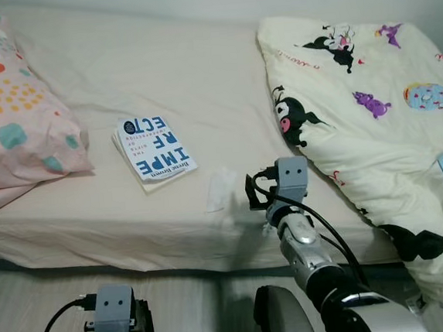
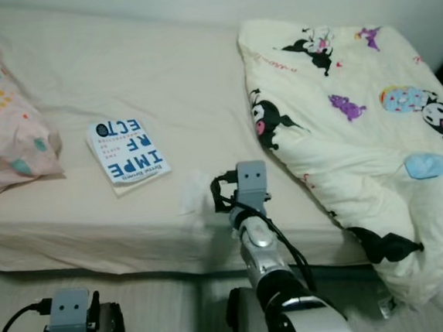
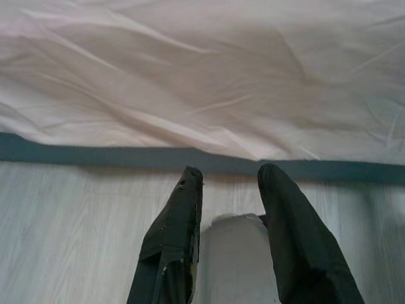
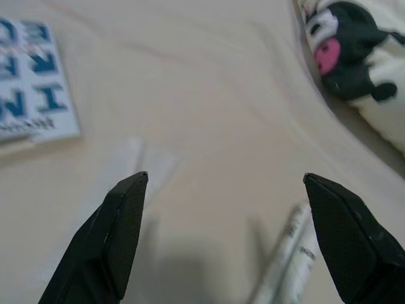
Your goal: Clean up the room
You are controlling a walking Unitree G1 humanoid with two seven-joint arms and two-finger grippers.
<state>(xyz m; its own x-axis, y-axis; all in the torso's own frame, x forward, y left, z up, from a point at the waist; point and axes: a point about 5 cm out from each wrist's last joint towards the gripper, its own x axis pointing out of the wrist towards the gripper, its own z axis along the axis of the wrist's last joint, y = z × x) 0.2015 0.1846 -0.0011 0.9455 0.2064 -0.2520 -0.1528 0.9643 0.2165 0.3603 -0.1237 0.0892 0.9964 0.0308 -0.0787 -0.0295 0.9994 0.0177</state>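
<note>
A blue-and-white book lies on the cream bed sheet. Just right of it, near the bed's front edge, sits a clear plastic wrapper. My right arm reaches over the front edge beside that wrapper. In the right wrist view, my right gripper is wide open and holds nothing, with the wrapper ahead of one finger and a thin white tube-like thing by the other. My left gripper hangs low, open and not holding anything, facing the bed's side above the floor.
A patterned pink pillow lies at the left end of the bed. A cream comforter with cartoon figures is bunched on the right and spills over the front edge. Pale wood floor runs along the bed's dark base.
</note>
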